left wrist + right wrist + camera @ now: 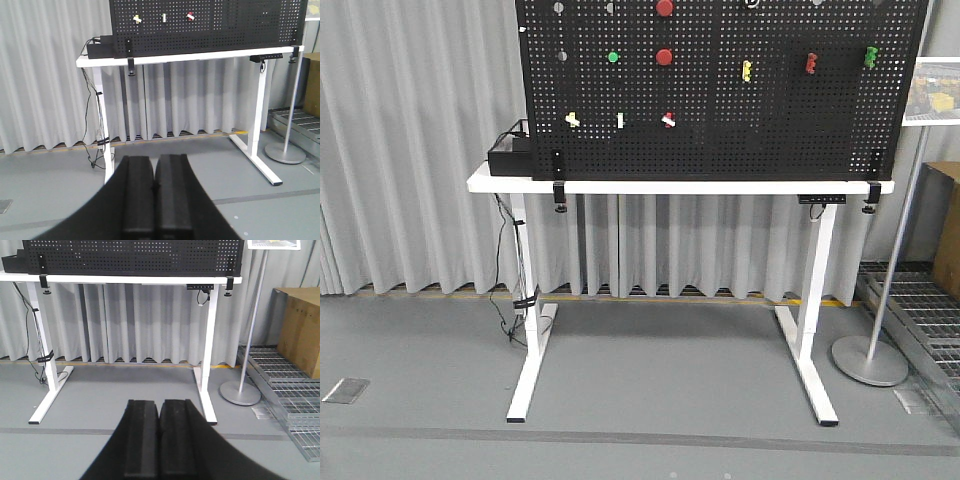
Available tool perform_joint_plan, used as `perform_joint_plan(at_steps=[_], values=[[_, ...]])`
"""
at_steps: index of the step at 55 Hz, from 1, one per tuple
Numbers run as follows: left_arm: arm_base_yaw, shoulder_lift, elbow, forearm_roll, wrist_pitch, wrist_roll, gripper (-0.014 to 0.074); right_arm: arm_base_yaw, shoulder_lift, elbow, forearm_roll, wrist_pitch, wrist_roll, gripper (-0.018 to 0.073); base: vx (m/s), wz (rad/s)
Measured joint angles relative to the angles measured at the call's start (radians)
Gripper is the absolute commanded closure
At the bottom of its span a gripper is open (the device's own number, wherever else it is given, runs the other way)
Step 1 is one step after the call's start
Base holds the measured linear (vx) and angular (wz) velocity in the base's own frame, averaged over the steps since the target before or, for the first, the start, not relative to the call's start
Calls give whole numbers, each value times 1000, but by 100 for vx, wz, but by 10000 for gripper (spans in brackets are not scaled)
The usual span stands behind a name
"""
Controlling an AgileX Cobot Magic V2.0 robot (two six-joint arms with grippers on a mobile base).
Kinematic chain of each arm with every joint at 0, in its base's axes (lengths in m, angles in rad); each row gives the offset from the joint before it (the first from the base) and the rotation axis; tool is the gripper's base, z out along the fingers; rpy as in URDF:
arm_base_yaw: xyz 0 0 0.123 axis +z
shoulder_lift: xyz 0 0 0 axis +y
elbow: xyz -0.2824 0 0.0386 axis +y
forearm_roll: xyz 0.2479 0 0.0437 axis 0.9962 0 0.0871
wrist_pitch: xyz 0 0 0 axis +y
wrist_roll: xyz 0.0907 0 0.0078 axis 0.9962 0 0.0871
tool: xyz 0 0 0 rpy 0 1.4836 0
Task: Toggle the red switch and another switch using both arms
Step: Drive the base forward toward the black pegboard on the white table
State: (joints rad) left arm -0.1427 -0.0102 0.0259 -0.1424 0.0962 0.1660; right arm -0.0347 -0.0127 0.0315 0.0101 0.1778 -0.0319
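— Switches sit where?
— Red switch [668,120] and pale yellow switch [572,120], low on the pegboard [770,125]; left gripper [155,165] and right gripper [159,407], pads pressed together on nothing, well apart from it
— Handling?
— Small, stiff levers, probably: nudge the white tips

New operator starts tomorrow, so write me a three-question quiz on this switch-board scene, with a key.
1. True or false: the left hand is open.
2. On the pegboard, what sits between the red switch and the pale yellow switch? A) a slim white toggle B) a round green button C) nothing
3. Short answer: what does the pegboard stand on?
Key: 1 false, its fingers are pressed together. 2 A. 3 the white table.
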Motion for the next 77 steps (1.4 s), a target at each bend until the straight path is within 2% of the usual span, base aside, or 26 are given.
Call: perform_joint_plan(at_steps=[48,77], values=[[0,0,0,0,0,0,594,0,0,0,0,-1,0,566,1,1],[0,0,0,0,0,0,594,0,0,0,0,0,0,566,19,-6]])
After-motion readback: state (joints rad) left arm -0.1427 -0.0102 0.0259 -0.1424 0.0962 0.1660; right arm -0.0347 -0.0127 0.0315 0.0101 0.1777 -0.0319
